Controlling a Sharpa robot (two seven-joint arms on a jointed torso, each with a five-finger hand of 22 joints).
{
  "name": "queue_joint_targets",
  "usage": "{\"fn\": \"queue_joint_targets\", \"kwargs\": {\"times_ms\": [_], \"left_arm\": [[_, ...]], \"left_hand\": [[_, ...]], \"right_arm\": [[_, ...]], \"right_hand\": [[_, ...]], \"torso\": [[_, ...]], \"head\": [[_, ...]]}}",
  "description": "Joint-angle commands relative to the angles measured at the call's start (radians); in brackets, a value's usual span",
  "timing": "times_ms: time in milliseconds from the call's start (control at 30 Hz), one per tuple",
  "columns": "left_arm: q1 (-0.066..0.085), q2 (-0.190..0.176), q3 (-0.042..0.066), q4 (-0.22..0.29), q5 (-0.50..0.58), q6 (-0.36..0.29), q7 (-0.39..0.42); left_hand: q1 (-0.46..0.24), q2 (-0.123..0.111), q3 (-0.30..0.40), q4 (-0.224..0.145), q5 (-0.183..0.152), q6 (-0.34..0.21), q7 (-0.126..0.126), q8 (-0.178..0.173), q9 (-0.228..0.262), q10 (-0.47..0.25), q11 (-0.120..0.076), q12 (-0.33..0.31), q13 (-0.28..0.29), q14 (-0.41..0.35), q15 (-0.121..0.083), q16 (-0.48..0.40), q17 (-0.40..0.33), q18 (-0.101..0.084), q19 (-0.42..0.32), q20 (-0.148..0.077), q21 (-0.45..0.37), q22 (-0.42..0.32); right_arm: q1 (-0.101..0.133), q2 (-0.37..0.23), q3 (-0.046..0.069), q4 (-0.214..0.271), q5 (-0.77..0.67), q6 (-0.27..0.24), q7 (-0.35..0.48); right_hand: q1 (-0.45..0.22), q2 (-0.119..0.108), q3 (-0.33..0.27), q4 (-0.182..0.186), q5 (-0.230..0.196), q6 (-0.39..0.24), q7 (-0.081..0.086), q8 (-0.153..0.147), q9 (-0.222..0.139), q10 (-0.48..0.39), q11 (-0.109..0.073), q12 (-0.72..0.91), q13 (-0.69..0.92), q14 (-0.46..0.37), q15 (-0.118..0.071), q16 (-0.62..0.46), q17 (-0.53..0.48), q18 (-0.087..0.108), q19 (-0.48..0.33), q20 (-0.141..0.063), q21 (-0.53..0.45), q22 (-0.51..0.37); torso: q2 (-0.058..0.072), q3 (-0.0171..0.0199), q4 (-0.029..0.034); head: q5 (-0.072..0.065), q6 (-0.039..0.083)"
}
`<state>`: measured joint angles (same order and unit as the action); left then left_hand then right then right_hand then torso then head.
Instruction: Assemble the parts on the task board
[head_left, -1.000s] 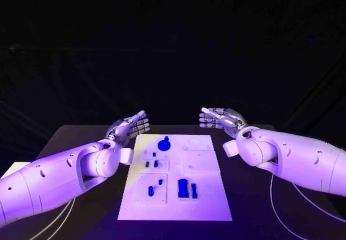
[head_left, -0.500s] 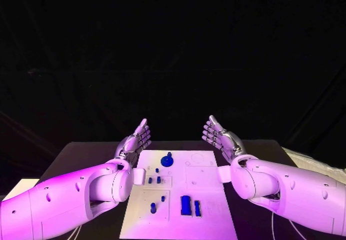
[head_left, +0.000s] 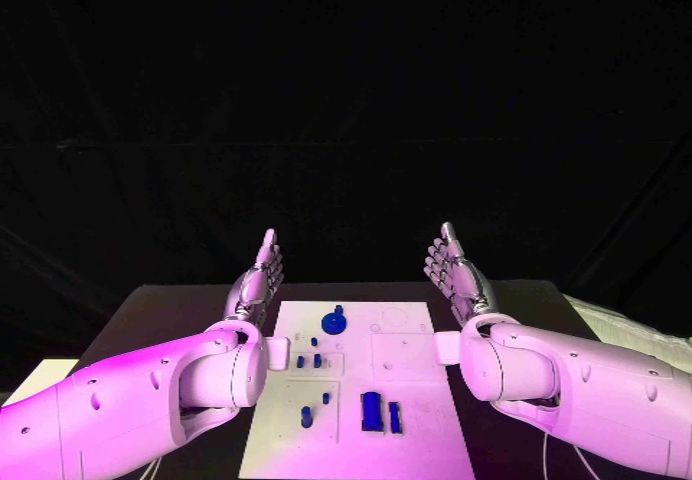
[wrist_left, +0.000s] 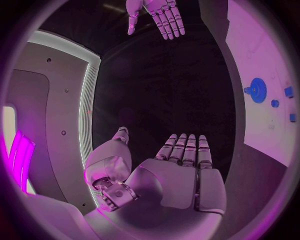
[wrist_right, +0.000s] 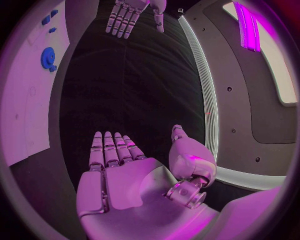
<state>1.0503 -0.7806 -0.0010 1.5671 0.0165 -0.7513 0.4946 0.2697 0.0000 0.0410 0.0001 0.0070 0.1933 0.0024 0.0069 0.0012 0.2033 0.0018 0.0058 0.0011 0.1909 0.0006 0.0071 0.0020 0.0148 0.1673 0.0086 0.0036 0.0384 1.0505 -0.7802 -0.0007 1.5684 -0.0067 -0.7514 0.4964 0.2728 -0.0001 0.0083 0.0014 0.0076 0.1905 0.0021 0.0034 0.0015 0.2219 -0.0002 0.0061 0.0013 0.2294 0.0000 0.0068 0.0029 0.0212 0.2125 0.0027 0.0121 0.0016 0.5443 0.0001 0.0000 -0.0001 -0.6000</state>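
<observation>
Our left hand (head_left: 257, 280) and right hand (head_left: 459, 272) hover flat-fingered, holding nothing, flanking the task board's (head_left: 404, 345) twelve-o'clock end. The parts (head_left: 372, 410) on it look small, rigid, light, likely slippery; we'd pinch the gear-like one (head_left: 335, 322) by its rim.

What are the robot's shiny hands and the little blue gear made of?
The left hand and right hand look like smooth, glossy metal or metal-coated plastic. The blue gear looks like matte plastic: solid colour, no shine. Neither is certain.
</observation>
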Motion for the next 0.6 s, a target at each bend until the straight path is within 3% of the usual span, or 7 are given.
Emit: {"fn": "queue_joint_targets", "kwargs": {"times_ms": [33,433,467,500,533,600], "left_arm": [[0.0,0.001,0.001,0.003,-0.017,-0.019,0.025],[0.0,0.001,0.001,0.003,-0.017,-0.019,0.025],[0.0,0.001,0.001,0.003,-0.017,-0.019,0.025],[0.0,0.001,0.001,0.003,-0.017,-0.019,0.025],[0.0,0.001,0.001,0.003,-0.017,-0.019,0.025],[0.0,0.001,0.001,0.003,-0.017,-0.019,0.025]], "left_hand": [[-0.086,0.0,-0.041,0.0,-0.007,-0.061,-0.002,-0.007,-0.001,-0.064,-0.002,-0.006,-0.001,-0.06,-0.001,-0.007,-0.002,-0.015,-0.053,-0.009,-0.004,-0.038],[-0.158,0.0,-0.041,0.0,-0.007,-0.113,-0.002,-0.007,-0.001,-0.119,-0.002,-0.006,-0.001,-0.11,-0.001,-0.007,-0.002,-0.015,-0.096,-0.009,-0.004,-0.038],[-0.18,0.0,-0.041,0.0,-0.007,-0.193,-0.002,-0.007,-0.001,-0.203,-0.002,-0.006,-0.001,-0.191,-0.001,-0.007,-0.002,-0.015,-0.167,-0.009,-0.004,-0.038],[-0.195,0.0,-0.041,0.0,-0.007,-0.193,-0.002,-0.007,-0.001,-0.203,-0.002,-0.006,-0.001,-0.191,-0.001,-0.007,-0.002,-0.015,-0.167,-0.009,-0.004,-0.038],[-0.27,0.0,-0.041,0.0,-0.007,-0.193,-0.002,-0.007,-0.001,-0.203,-0.002,-0.006,-0.001,-0.191,-0.001,-0.007,-0.002,-0.015,-0.167,-0.009,-0.004,-0.038],[-0.27,0.0,-0.041,0.0,-0.007,-0.193,-0.002,-0.007,-0.001,-0.203,-0.002,-0.006,-0.001,-0.191,-0.001,-0.007,-0.002,-0.015,-0.167,-0.009,-0.004,-0.038]], "right_arm": [[0.0,0.0,0.001,0.002,0.007,-0.019,0.024],[0.0,0.0,0.001,0.002,0.007,-0.019,0.024],[0.0,0.0,0.001,0.002,0.007,-0.019,0.024],[0.0,0.0,0.001,0.002,0.007,-0.019,0.024],[0.0,0.0,0.001,0.002,0.007,-0.019,0.024],[0.0,0.0,0.001,0.002,0.007,-0.019,0.024]], "right_hand": [[-0.088,0.0,-0.008,-0.001,-0.008,-0.061,-0.002,-0.003,-0.002,-0.071,0.0,-0.006,-0.001,-0.074,0.0,-0.007,-0.003,-0.021,-0.068,-0.003,-0.012,-0.002],[-0.164,0.0,-0.008,-0.001,-0.008,-0.113,-0.002,-0.003,-0.002,-0.134,0.0,-0.006,-0.001,-0.141,0.0,-0.007,-0.003,-0.021,-0.129,-0.003,-0.012,-0.002],[-0.185,0.0,-0.008,-0.001,-0.008,-0.19,-0.002,-0.003,-0.002,-0.15,0.0,-0.006,-0.001,-0.157,0.0,-0.007,-0.003,-0.021,-0.213,-0.003,-0.012,-0.002],[-0.197,0.0,-0.008,-0.001,-0.008,-0.19,-0.002,-0.003,-0.002,-0.222,0.0,-0.006,-0.001,-0.229,0.0,-0.007,-0.003,-0.021,-0.213,-0.003,-0.012,-0.002],[-0.273,0.0,-0.008,-0.001,-0.008,-0.19,-0.002,-0.003,-0.002,-0.222,0.0,-0.006,-0.001,-0.229,0.0,-0.007,-0.003,-0.021,-0.213,-0.003,-0.012,-0.002],[-0.273,0.0,-0.008,-0.001,-0.008,-0.19,-0.002,-0.003,-0.002,-0.222,0.0,-0.006,-0.001,-0.229,0.0,-0.007,-0.003,-0.021,-0.213,-0.003,-0.012,-0.002]], "torso": [[0.0,-0.0001,0.0],[0.0,-0.0001,0.0],[0.0,-0.0001,0.0],[0.0,-0.0001,0.0],[0.0,-0.0001,0.0],[0.0,-0.0001,0.0]], "head": [[0.0,0.0],[0.0,0.0],[0.0,0.0],[0.0,0.0],[0.0,0.0],[0.0,0.0]]}}
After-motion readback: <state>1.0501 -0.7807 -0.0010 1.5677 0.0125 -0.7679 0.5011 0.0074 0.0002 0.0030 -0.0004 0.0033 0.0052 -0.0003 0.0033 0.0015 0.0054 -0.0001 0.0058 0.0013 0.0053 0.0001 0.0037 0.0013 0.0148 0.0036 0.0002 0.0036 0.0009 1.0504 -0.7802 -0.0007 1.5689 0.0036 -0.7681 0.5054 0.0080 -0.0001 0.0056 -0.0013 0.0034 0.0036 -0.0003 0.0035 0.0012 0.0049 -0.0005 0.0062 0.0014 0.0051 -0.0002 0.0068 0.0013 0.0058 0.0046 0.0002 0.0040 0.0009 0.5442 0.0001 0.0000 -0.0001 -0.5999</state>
